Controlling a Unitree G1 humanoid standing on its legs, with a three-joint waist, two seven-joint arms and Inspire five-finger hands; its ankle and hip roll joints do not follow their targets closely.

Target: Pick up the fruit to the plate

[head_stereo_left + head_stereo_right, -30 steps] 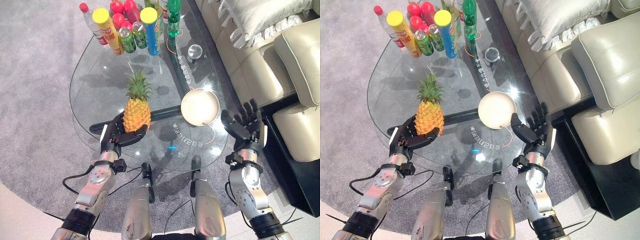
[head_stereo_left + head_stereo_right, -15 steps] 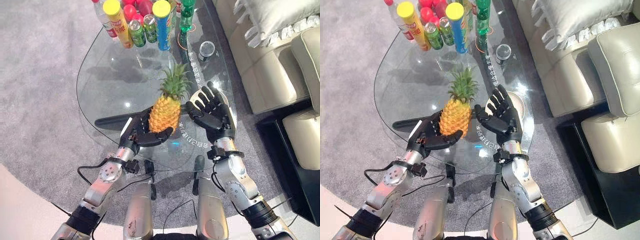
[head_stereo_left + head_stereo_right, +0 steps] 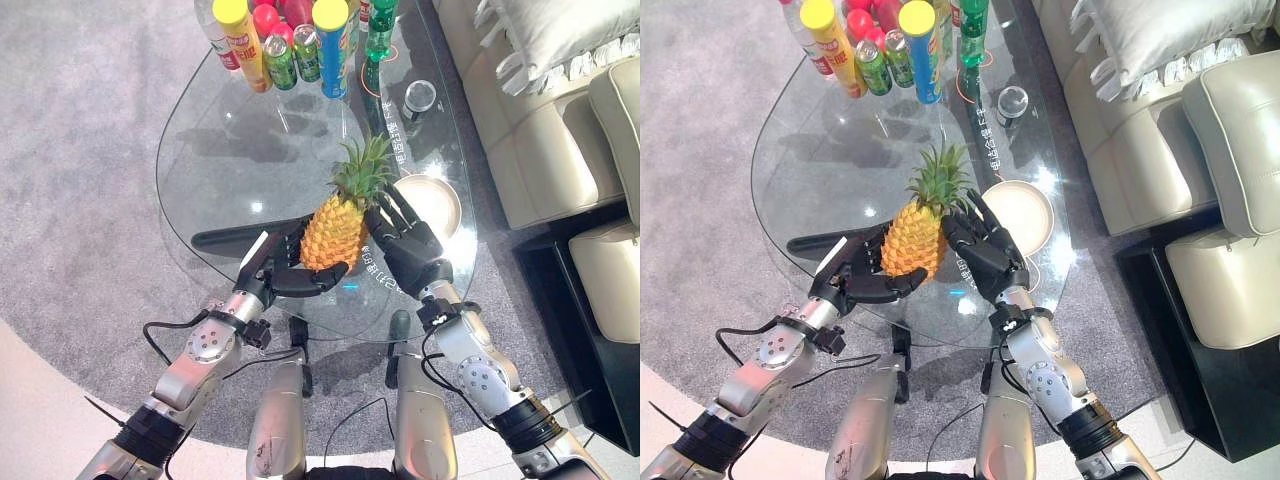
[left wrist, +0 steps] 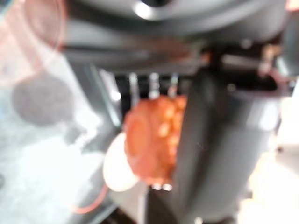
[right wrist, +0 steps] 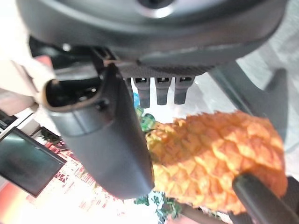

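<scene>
pineapple (image 3: 333,229): upright, betw both hands, nr table's (image 3: 210,160) near edge
L hand (image 3: 281,266): curled round it
R hand (image 3: 405,243): fingers straight against it
plate (image 3: 432,203): just beside R hand, table's right edge

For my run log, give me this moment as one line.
pineapple: held above glass table | left hand: cupping it | right hand: open against it | plate: empty, beside

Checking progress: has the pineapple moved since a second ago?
Yes. The pineapple, between the left hand and right hand, has shifted right, toward the plate.
</scene>
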